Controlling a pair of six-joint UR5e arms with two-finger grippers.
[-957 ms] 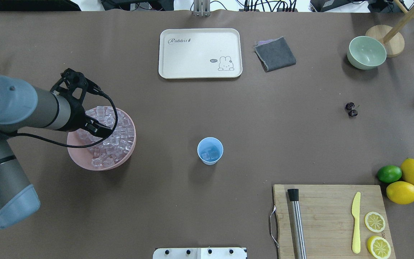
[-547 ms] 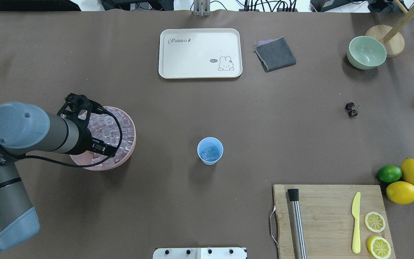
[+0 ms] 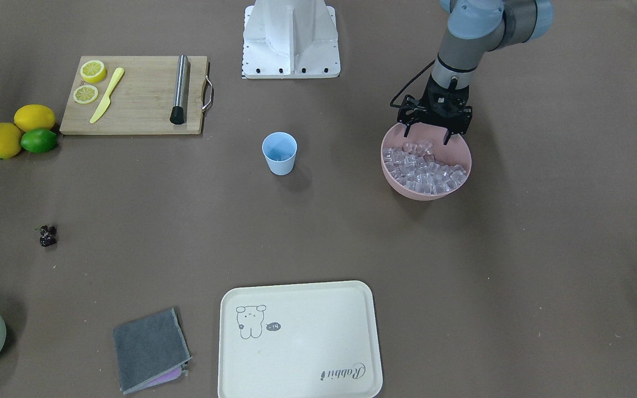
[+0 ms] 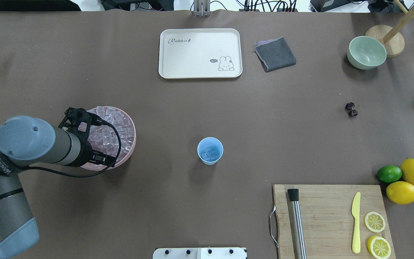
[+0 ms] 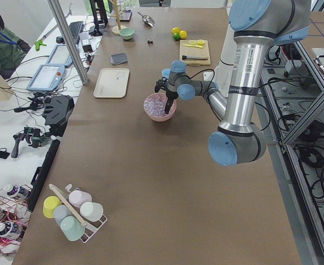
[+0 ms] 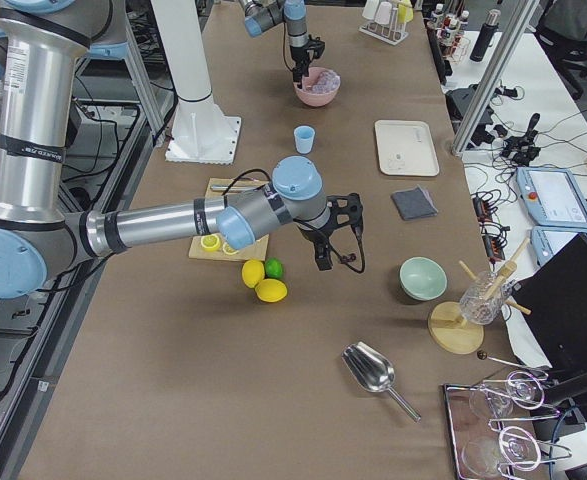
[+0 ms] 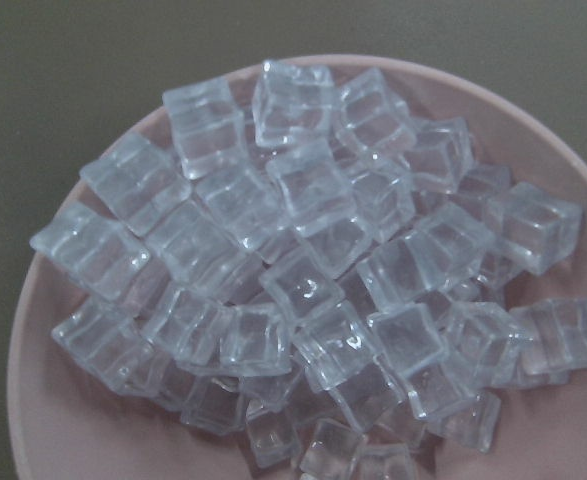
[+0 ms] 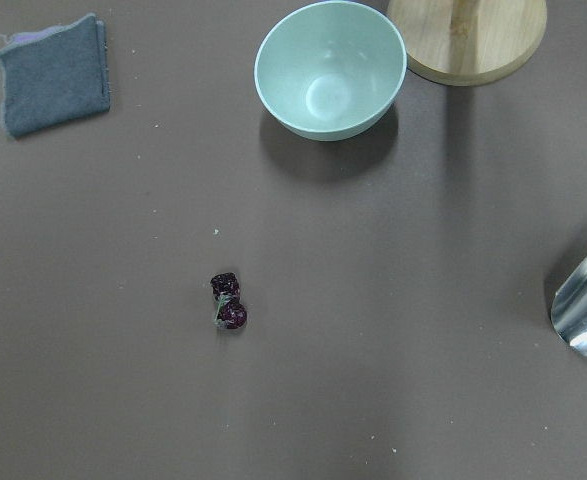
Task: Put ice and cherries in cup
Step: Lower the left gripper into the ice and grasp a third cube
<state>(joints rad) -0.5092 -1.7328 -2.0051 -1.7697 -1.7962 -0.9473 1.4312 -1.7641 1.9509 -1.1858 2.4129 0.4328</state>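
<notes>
Pink bowl of ice: the left gripper has drawn back to the robot-side rim, jaws spread and empty; probably another cube for the cup follows.

Clear, whitish ice. Pink bowl. Light blue cup. Dark red, near black cherries. Cream tray, bunny drawing. Yellow lemons. Green lime. Brown table. Grey cloth.

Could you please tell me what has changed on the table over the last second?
The left gripper has drawn back toward the robot over the pink bowl and seems lower, its fingers apart just above the ice. Nothing was visibly picked up or released. The cup and the cherries stayed where they were.
</notes>
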